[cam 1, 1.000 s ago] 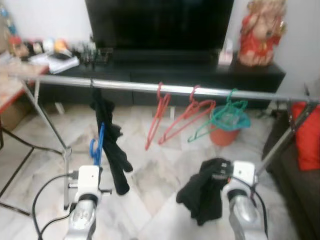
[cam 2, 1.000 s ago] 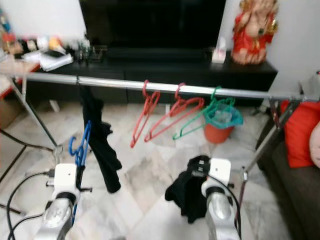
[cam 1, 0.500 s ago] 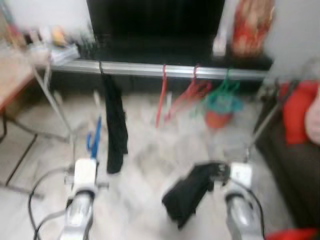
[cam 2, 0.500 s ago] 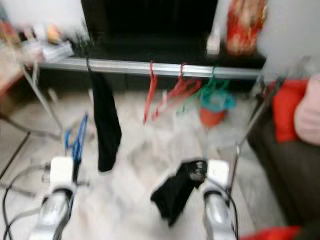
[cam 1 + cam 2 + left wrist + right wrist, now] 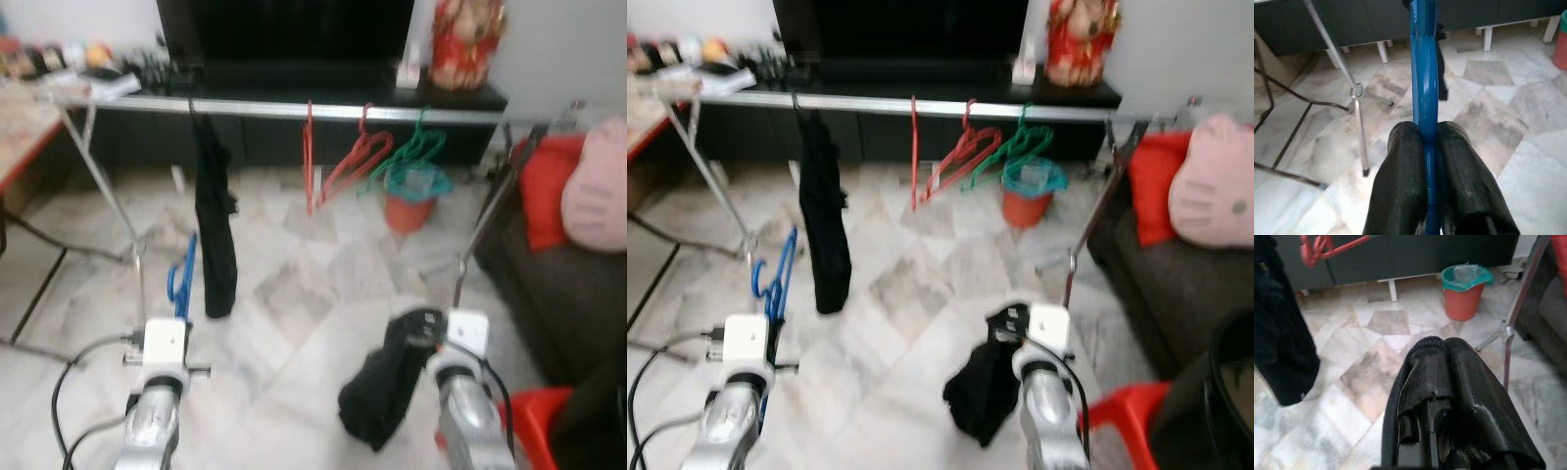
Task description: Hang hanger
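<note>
Backing off, the robot left the rail [image 5: 323, 110] farther away at 12 o'clock, with a sofa [image 5: 558, 294] now showing at 3 o'clock. On the rail hung a black garment [image 5: 215, 235], red hangers [image 5: 338, 162] and a green hanger [image 5: 411, 152]. Right gripper [image 5: 1447, 382] jaws were clamped on black cloth [image 5: 382, 392]. Left gripper [image 5: 1425, 147] jaws were clamped on the blue hanger [image 5: 1424, 73], low at 8 o'clock.

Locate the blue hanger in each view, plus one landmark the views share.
Left eye view: blue hanger rises from the left gripper, beside the hanging black garment.
Right eye view: same hanger, lower left.
Left wrist view: hanger clamped between the black fingers.
Right wrist view: I can't find it.
Shared landmark: orange bin.
</note>
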